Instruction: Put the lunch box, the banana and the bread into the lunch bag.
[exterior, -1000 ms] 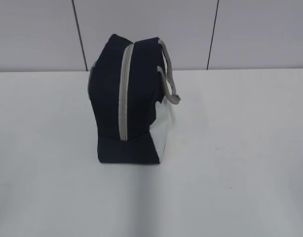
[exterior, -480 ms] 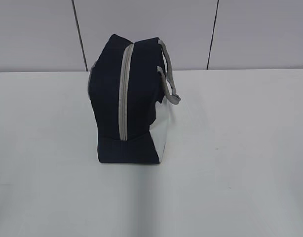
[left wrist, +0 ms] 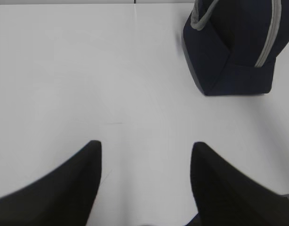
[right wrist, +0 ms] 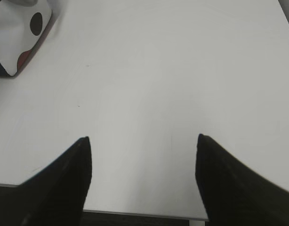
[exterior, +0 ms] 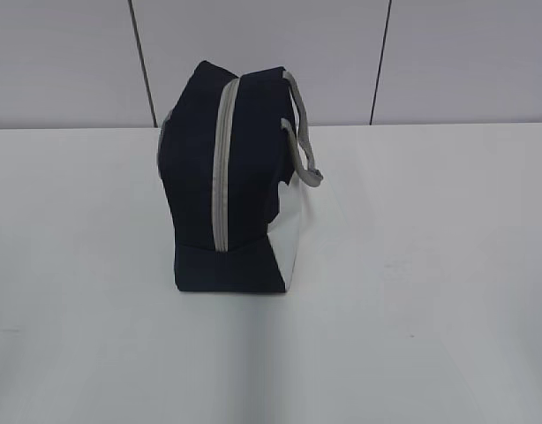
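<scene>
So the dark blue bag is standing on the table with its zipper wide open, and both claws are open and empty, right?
Not quite: the lunch bag has its grey zipper closed, as the exterior view shows. The rest holds: it stands on the table, and the left gripper and right gripper are open and empty.

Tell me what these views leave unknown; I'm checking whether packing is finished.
- Bag contents: zipper looks shut in the exterior view; fabric hides the inside.
- Lunch box, banana, bread: in no view.
- Right wrist view: bag's white panel cut off by the corner.

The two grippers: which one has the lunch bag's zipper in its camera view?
The left gripper: its view shows the navy lunch bag with the grey zipper. The right view shows only a white corner.
</scene>
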Action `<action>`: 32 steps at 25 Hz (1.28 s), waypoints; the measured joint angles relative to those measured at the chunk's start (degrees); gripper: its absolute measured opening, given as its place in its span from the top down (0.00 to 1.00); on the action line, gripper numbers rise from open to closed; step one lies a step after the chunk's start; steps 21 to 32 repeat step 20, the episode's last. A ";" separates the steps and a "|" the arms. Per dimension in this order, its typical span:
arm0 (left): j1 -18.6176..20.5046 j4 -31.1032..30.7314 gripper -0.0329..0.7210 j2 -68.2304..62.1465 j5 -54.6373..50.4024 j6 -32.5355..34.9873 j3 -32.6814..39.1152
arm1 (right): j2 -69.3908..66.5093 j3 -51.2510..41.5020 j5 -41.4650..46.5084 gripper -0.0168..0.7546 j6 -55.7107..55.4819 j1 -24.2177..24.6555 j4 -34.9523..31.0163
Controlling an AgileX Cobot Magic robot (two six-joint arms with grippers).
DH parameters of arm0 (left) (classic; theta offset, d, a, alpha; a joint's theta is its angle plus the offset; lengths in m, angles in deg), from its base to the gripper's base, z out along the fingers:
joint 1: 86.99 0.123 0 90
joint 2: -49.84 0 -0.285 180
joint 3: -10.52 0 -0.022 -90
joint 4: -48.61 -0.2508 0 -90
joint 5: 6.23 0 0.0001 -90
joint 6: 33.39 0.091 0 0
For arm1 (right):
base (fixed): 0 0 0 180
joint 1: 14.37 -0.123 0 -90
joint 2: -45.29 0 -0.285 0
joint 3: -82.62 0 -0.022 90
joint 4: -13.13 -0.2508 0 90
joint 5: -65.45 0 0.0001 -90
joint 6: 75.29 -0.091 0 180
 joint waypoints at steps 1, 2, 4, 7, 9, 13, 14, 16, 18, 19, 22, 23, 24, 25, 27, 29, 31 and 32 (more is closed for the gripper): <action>0.00 0.00 0.39 0.00 0.00 0.00 0.00 | 0.00 0.00 0.00 0.32 0.00 0.00 0.00; 0.00 0.00 0.39 0.00 0.00 0.00 0.00 | 0.00 0.00 0.00 0.32 0.00 0.00 0.00; 0.00 0.00 0.39 0.00 0.00 0.00 0.00 | 0.00 0.00 0.00 0.32 0.00 0.00 0.00; 0.00 0.00 0.39 0.00 0.00 0.00 0.00 | 0.00 0.00 0.00 0.32 0.00 0.00 0.00; 0.00 0.00 0.39 0.00 0.00 0.00 0.00 | 0.00 0.00 0.00 0.32 0.00 0.00 0.00; 0.00 0.00 0.39 0.00 0.00 0.00 0.00 | 0.00 0.00 0.00 0.32 0.00 0.00 0.00; 0.00 0.00 0.39 0.00 0.00 0.00 0.00 | 0.00 0.00 0.00 0.32 0.00 0.00 0.00; 0.00 0.00 0.39 0.00 0.00 0.00 0.00 | 0.00 0.00 0.00 0.32 0.00 0.00 0.00; 0.00 0.00 0.39 0.00 0.00 0.00 0.00 | 0.00 0.00 0.00 0.32 0.00 0.00 0.00; 0.00 0.00 0.39 0.00 0.00 0.00 0.00 | 0.00 0.00 0.00 0.32 0.00 0.00 0.00; 0.00 0.00 0.39 0.00 0.00 0.00 0.00 | 0.00 0.00 0.00 0.32 0.00 0.00 0.00; 0.00 0.00 0.39 0.00 0.00 0.00 0.00 | 0.00 0.00 0.00 0.32 0.00 0.00 0.00; 0.00 0.00 0.39 0.00 0.00 0.00 0.00 | 0.00 0.00 0.00 0.32 0.00 0.00 0.00; 0.00 0.00 0.39 0.00 0.00 0.00 0.00 | 0.00 0.00 0.00 0.32 0.00 0.00 0.00; 0.00 0.00 0.39 0.00 0.00 0.00 0.00 | 0.00 0.00 0.00 0.32 0.00 0.00 0.00; 0.00 0.00 0.39 0.00 0.00 0.00 0.00 | 0.00 0.00 0.00 0.32 0.00 0.00 0.00; 0.00 0.00 0.39 0.00 0.00 0.00 0.00 | 0.00 0.00 0.00 0.32 0.00 0.00 0.00; 0.00 0.00 0.39 0.00 0.00 0.00 0.00 | 0.00 0.00 0.00 0.32 0.00 0.00 0.00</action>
